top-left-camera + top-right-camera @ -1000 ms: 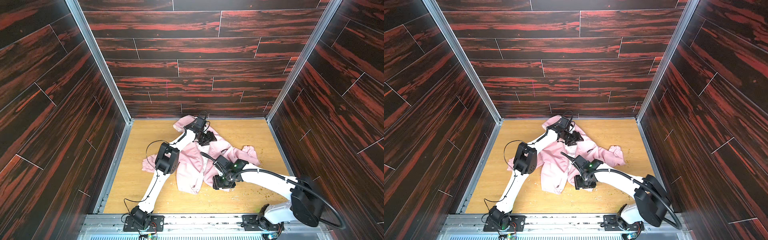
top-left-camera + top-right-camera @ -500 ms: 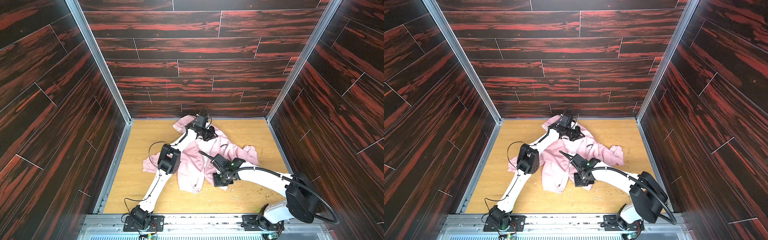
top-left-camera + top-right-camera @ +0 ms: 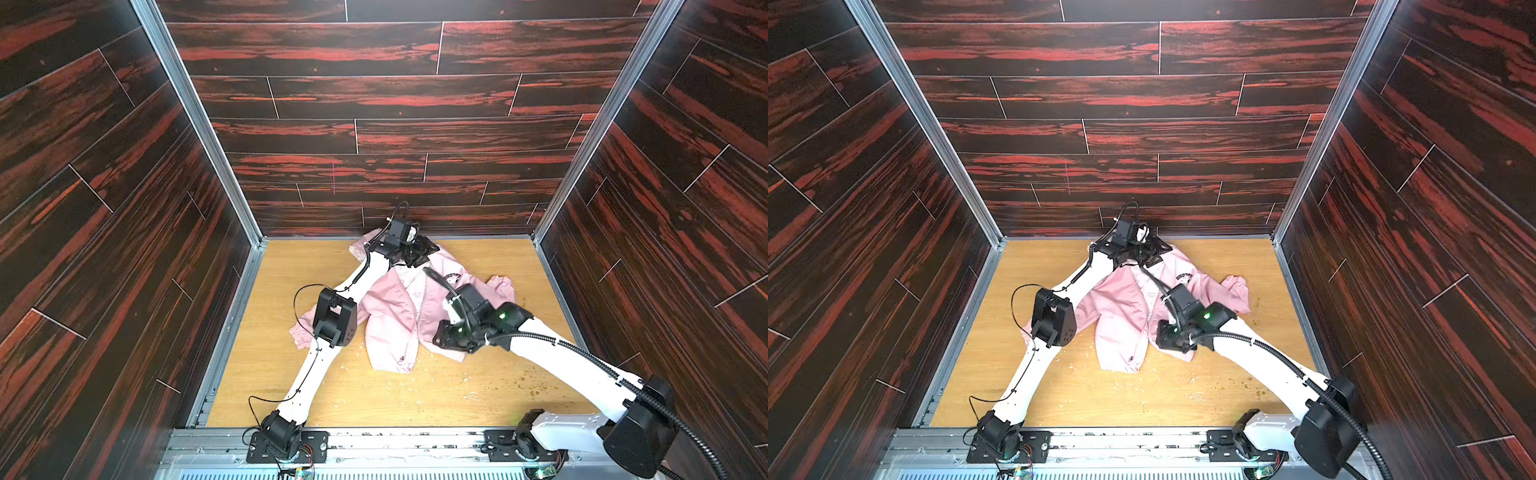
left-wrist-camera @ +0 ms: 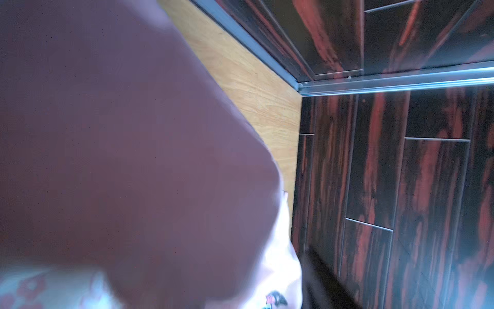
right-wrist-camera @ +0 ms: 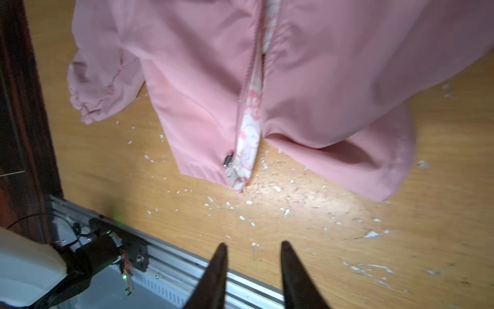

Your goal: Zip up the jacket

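Dark panelled walls point(image 3: 374, 104) streaked with red enclose a pale wooden tabletop point(image 3: 415, 403). The jacket point(image 3: 390, 316), small and light pink, lies front up, reaching from the middle of the tabletop's far edge toward its centre, with the hem toward the near edge. Its front is unzipped, and a white lining with pink print shows in the gap (clearest in the right wrist view). One gathered cuff point(image 5: 85, 104) rests on the tabletop on the side of the left edge. The left tool point(image 3: 423, 252) is at the jacket's top end by the far edge; blurred pink cloth fills its wrist view, and its fingers are apart. The right tool point(image 5: 254, 243) hovers near the hem, fingers apart, clamping nothing. A small metal zipper slider point(image 5: 228, 161) sits at the bottom of one zipper row, just above the hem. White flecks point(image 5: 248, 202) litter the tabletop beside the hem.
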Available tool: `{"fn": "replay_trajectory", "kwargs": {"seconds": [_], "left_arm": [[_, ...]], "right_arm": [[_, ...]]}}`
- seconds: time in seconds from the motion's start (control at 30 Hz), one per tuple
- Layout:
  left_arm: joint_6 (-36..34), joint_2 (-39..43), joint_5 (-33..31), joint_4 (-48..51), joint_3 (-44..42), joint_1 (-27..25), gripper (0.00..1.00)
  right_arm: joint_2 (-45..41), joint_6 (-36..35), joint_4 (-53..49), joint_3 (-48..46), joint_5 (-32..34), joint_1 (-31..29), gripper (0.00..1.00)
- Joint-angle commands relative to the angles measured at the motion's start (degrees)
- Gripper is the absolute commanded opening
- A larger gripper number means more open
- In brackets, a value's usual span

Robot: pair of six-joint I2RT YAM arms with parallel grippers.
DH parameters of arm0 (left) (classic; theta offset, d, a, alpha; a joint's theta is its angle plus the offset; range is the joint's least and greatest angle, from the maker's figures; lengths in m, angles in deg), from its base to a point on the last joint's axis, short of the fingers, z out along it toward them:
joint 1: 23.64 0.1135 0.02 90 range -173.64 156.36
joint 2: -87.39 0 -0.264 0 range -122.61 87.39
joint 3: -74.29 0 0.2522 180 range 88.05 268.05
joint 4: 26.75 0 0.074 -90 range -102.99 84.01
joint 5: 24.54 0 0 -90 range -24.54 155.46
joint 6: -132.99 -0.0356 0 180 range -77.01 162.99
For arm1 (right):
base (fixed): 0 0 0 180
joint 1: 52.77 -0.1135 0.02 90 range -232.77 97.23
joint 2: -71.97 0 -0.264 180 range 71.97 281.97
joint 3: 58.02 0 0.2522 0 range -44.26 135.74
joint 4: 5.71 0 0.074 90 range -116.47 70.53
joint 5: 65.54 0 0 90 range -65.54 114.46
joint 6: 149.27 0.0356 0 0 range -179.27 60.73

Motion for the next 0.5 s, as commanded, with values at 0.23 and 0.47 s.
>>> {"fn": "replay_trajectory", "kwargs": {"seconds": [0.23, 0.47], "left_arm": [[-5.95, 20.25, -8.55, 8.34, -20.06, 1.25, 0.7], [-7.44, 39.42, -12.89, 3.63, -46.51, 2.67, 0.7]], "right_arm": [[16.22, -1.27, -2.99, 7.6, -0.85, 8.97, 0.58], [19.6, -3.43, 0.75, 3.65, -2.21, 8.94, 0.58]]}}
